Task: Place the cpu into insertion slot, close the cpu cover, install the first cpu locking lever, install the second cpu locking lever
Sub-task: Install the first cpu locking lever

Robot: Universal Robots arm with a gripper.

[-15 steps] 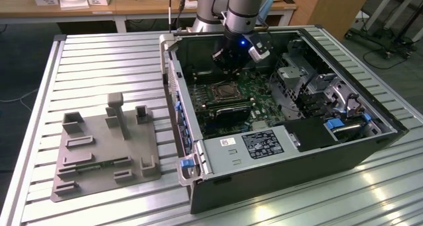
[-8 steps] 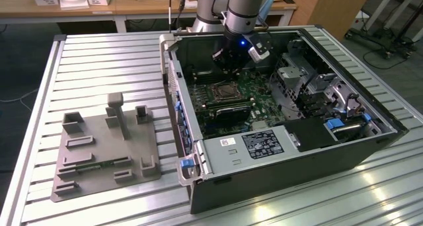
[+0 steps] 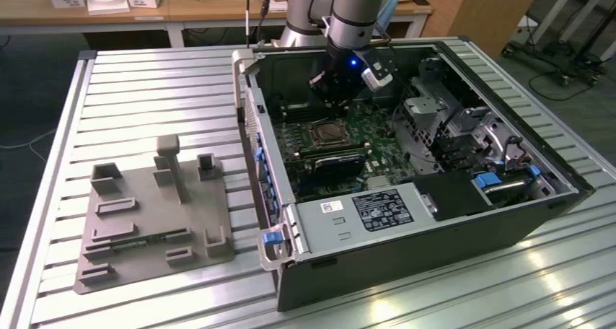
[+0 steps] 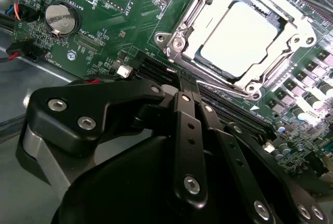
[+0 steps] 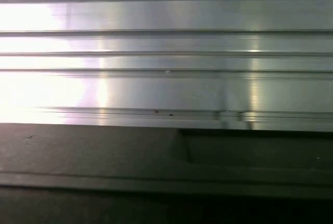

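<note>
Cpu (image 4: 240,38) seated in insertion slot (image 4: 179,37), just beyond clenched, empty end effector (image 4: 186,86)

In the second wrist view the gripper (image 4: 183,86) covers the green board's near edge, and its fingertips are hidden behind its own black links. The insertion slot (image 4: 237,37) is cut off at the picture's edge. In the exterior view the arm hides part of the case's far wall.

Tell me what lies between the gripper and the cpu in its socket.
In the second wrist view, long black slots on the green board and the cover's shiny near edge lie between the gripper and the cpu.
</note>
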